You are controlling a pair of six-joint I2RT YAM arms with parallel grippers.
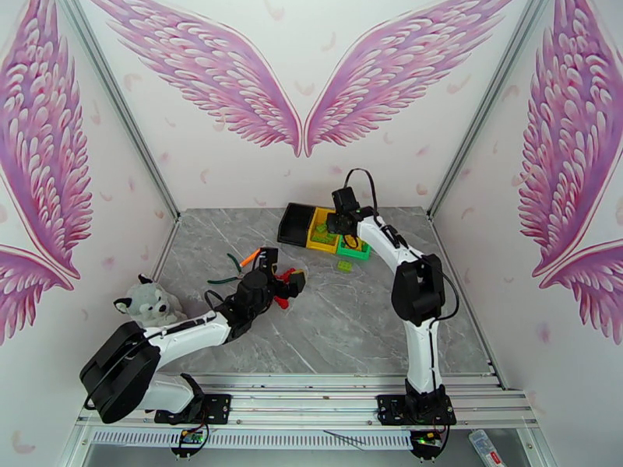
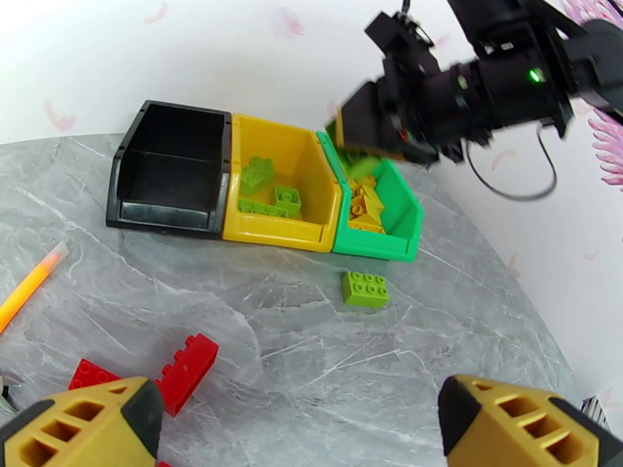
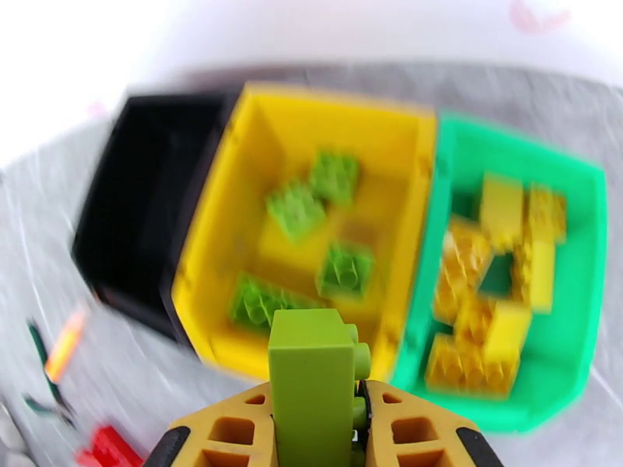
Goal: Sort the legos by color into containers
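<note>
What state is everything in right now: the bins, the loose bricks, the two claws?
Black bin: empty.
Yellow bin: holds green bricks.
Green bin: holds yellow bricks.
Loose green brick: studs up on the table, in front of the green bin.
Red bricks: on the table, unsorted.
Right gripper: shut on held brick, above the bins.
Left gripper: open, nothing between its fingers.

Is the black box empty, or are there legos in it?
Empty. The black bin shows just its bare dark floor, while the yellow bin holds green bricks and the green bin holds yellow bricks.
</note>
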